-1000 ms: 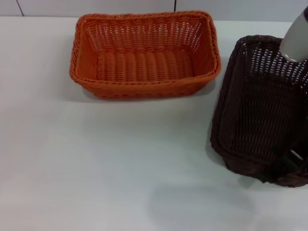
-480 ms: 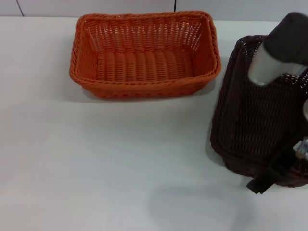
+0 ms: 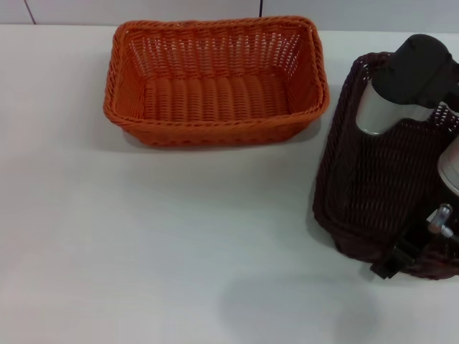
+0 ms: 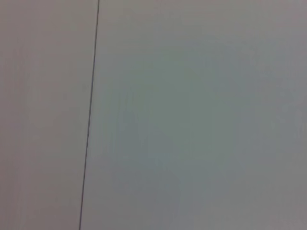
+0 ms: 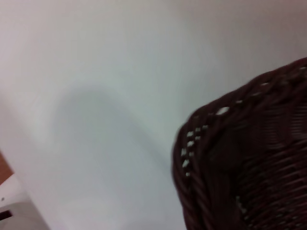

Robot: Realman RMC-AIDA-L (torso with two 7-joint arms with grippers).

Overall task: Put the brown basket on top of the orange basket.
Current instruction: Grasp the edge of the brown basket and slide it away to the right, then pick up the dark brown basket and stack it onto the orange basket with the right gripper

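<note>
**Reaching over the brown basket at the right edge of the tabletop**

Seen left to right in the head view: the orange basket (image 3: 215, 80) is set flat on the white tabletop (image 3: 143, 244), at the far centre-left, open side up. The brown basket (image 3: 380, 179) is placed close to it, to the right, resting on the tabletop and cut off by the frame edge. The right gripper (image 3: 430, 236) is positioned over the near right corner of the brown basket; whether its jaws are released or clenched cannot be told. A corner of the brown basket's braided rim (image 5: 201, 143) is shown in the right wrist view. The left arm is not seen.
</note>
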